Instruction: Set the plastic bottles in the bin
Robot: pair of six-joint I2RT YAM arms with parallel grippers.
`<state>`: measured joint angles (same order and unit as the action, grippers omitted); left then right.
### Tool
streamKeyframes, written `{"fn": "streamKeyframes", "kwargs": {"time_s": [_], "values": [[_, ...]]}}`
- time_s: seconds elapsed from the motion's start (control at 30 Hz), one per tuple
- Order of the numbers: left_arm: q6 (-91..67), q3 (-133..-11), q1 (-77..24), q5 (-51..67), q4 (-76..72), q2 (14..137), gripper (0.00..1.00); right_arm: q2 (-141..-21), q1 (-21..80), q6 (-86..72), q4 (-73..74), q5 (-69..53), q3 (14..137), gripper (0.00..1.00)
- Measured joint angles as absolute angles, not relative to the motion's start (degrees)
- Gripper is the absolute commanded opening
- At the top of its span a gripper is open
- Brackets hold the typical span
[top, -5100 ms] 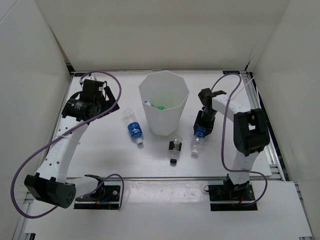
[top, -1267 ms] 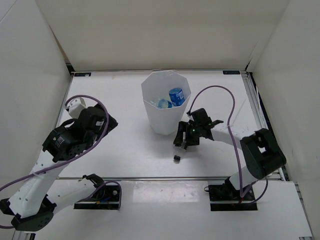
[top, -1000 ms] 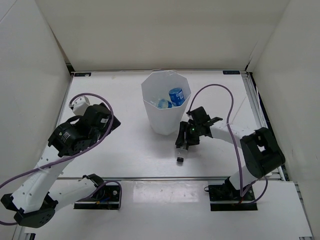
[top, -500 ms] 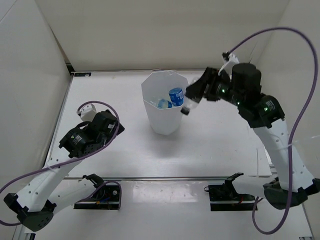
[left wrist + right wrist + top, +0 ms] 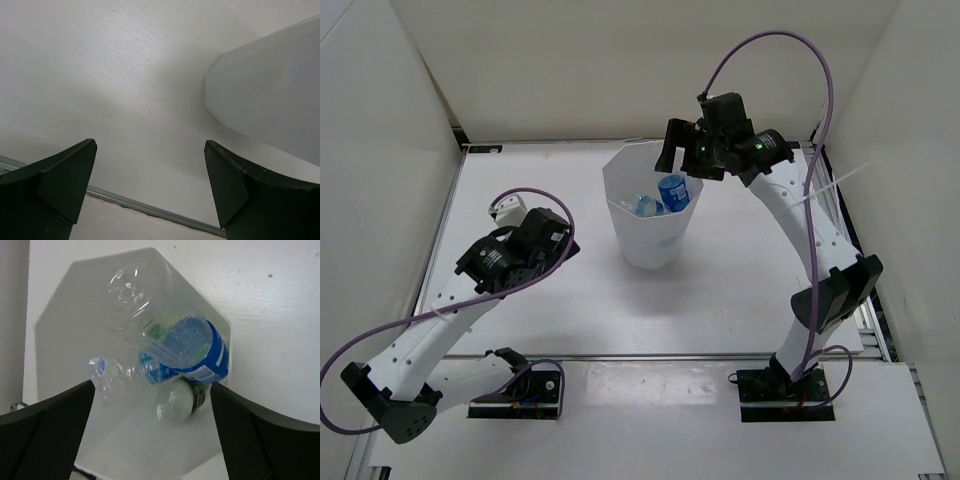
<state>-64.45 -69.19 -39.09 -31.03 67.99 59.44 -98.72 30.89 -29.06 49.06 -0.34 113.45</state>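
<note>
The white faceted bin [image 5: 645, 240] stands mid-table. Several plastic bottles lie inside it: one with a blue label [image 5: 672, 190] on top and another [image 5: 645, 207] beside it. My right gripper [image 5: 682, 165] hovers open over the bin's far right rim. In the right wrist view it [image 5: 152, 384] looks down at a slant at a plain clear bottle [image 5: 135, 287], a blue-labelled one [image 5: 200, 352] and a blurred black-labelled one [image 5: 175, 402] loose below the jaws. My left gripper [image 5: 558, 240] is open and empty left of the bin. The left wrist view shows it [image 5: 150, 144] facing bare table, with the bin's wall [image 5: 270, 110] at the right.
A metal rail [image 5: 650, 355] runs along the table's near edge and shows low in the left wrist view as well [image 5: 150, 210]. White walls enclose the table on three sides. A purple cable [image 5: 770, 45] arches high over the right arm.
My right gripper carried the black-labelled bottle from the table up over the bin, then opened; the bottle is now in the bin. The left arm shifted slightly towards the bin.
</note>
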Motion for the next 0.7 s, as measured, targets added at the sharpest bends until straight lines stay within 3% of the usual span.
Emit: {"fn": "streamKeyframes", "kwargs": {"time_s": [0.23,0.47,0.7], "values": [[-66.5,-67.4,-39.1,-32.6,70.1,52.9,1.00,-89.2,27.3,-29.9,54.1,3.0,113.2,1.00],[-68.2,-64.1,-39.1,-34.7,73.3,51.2,1.00,-70.6,18.0,-31.9,56.0,4.2,97.4,1.00],[-67.7,-65.3,-39.1,-43.7,76.3,55.2,1.00,-69.1,12.9,-32.5,57.5,-2.3,85.5,1.00]]}}
